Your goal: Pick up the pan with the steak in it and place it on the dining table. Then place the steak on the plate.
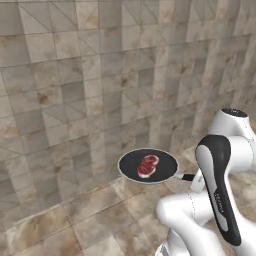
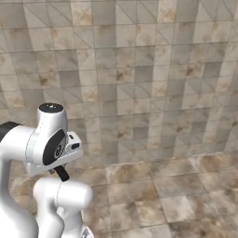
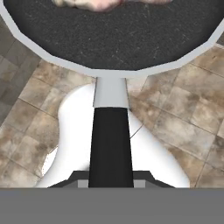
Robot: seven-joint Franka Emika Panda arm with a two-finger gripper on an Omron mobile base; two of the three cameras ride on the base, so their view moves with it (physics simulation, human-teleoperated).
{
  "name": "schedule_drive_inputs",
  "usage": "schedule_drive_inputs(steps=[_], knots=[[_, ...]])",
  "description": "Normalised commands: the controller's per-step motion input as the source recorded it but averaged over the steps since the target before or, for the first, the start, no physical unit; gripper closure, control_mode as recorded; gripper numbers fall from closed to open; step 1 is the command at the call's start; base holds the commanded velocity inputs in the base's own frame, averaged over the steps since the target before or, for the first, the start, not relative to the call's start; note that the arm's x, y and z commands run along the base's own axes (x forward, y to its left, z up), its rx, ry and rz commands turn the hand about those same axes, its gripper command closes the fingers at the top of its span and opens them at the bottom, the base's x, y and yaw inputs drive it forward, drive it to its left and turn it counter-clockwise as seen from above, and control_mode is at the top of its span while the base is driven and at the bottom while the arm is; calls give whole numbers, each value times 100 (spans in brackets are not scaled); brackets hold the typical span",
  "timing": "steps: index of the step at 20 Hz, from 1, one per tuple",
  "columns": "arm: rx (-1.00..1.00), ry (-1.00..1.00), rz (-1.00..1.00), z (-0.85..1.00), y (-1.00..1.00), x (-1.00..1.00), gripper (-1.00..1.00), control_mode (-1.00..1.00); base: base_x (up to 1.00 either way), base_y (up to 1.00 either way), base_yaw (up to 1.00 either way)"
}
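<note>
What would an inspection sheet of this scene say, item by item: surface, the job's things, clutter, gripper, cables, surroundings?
Surface: no table or counter seen; tiled floor lies below.
Job's things: round black frying pan with pale rim is held in the air by its straight black handle, roughly level. Small red marbled steak lies inside the pan.
Clutter: nothing seen.
Gripper: gripper shut on the handle's end; the fingertips are barely visible.
Cables: nothing seen.
Surroundings: beige-grey tiled wall ahead, meeting the floor.
</note>
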Motion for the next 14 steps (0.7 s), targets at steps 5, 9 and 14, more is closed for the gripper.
schedule_drive_inputs(steps=[5,9,14], knots=[[0,0,0,0,0,0,100,100,65,40,-34],[0,0,0,0,0,0,100,100,3,3,-50],[0,0,0,0,0,0,100,100,0,0,-50]])
